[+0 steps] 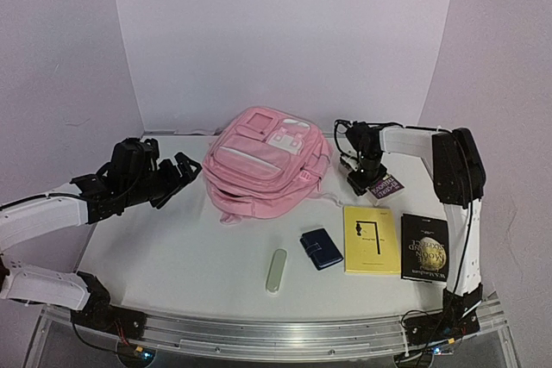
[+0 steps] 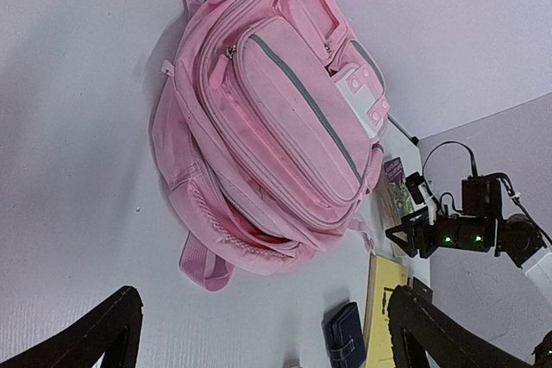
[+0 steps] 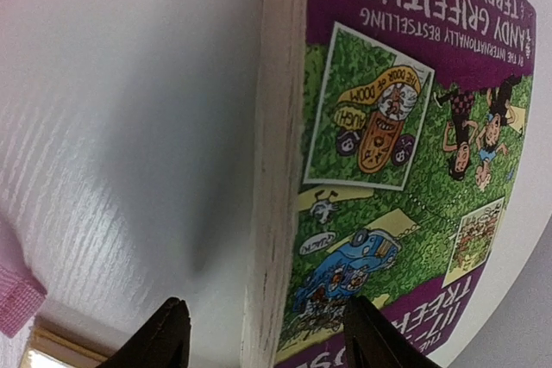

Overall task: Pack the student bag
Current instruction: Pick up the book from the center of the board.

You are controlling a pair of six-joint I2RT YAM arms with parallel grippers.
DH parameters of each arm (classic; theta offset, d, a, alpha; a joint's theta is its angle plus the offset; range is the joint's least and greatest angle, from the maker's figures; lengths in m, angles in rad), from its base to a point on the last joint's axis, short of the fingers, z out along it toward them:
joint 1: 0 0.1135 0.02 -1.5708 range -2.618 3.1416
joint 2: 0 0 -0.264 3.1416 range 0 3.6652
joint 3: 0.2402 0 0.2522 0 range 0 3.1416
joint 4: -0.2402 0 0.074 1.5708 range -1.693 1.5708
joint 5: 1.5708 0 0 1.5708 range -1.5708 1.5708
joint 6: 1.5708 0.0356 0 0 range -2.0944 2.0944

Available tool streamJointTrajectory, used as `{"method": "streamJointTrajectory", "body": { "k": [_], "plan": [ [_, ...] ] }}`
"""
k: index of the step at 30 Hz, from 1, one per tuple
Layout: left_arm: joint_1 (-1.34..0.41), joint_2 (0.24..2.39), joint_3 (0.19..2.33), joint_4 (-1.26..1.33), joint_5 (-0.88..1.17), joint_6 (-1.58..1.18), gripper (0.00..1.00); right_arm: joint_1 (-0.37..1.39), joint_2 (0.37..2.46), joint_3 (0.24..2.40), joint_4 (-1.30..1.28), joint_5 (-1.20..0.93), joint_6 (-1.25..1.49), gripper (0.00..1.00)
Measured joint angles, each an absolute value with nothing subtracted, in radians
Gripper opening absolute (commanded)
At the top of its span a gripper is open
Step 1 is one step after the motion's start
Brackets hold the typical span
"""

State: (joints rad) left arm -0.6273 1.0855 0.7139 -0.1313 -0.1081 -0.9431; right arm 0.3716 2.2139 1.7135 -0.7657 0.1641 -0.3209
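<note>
The white table [image 1: 172, 256] carries the pink student bag [image 1: 266, 161] in the middle of its far half, with a purple-covered book [image 1: 385, 187] beside it toward the right edge. Nearer the front edge lie a pale green case [image 1: 276, 271], a dark blue wallet [image 1: 321, 248], a yellow book [image 1: 371, 240] and a black book [image 1: 424, 247], the two books side by side by the front right corner.

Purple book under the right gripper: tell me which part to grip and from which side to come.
Grip the purple book at its pale page edge, coming down from the student bag side. It lies flat, cover up, so likely only that thin edge offers a pinch. The right gripper straddles it, one finger over table, one over the cover.
</note>
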Motion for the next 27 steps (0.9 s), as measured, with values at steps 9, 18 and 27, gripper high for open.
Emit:
{"method": "streamJointTrajectory", "body": {
  "k": [9,18,27],
  "plan": [
    [-0.627,1.085,0.713,-0.131,-0.108,-0.947,1.00,0.346,2.242,1.783,-0.815,0.155,-0.337,0.04],
    [-0.627,1.086,0.712,-0.130,-0.107,-0.942,1.00,0.344,2.239,1.807,-0.841,0.163,-0.347,0.00],
    [-0.627,1.092,0.712,-0.130,-0.106,-0.931,1.00,0.340,2.175,1.850,-0.878,0.165,-0.337,0.00]
  ]
}}
